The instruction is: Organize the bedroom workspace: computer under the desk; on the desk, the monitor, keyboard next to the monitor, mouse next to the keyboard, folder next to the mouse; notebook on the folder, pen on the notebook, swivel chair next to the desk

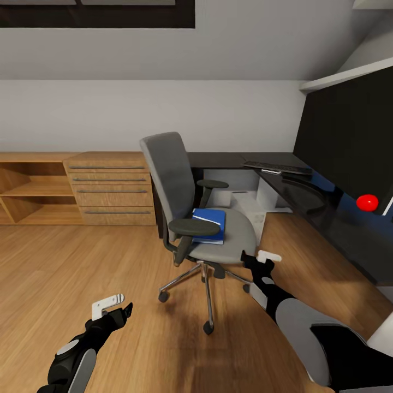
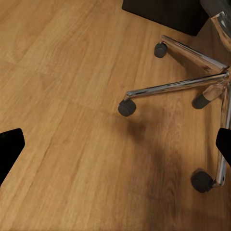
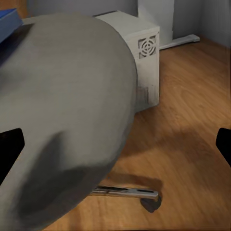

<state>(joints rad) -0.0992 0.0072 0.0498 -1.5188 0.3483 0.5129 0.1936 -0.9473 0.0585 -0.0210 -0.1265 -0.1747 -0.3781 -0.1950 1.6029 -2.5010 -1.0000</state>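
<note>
Head view is showing both grippers, left gripper (image 1: 117,308) and right gripper (image 1: 261,261), hanging spread and empty before the swivel chair (image 1: 188,202); reaching carelessly is risking nudging its castors, rolling away the folder (image 1: 210,225) lying on its seat. Beyond, the keyboard (image 1: 277,167) is resting on the desk (image 1: 327,213).

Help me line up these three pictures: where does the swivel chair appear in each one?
Head view: the swivel chair stands mid-frame on the wooden floor, the folder on its seat.
Left wrist view: its chrome base and castors at the right edge.
Right wrist view: its grey seat, close up, across the left half.
Shared landmark: the chrome star base.
</note>
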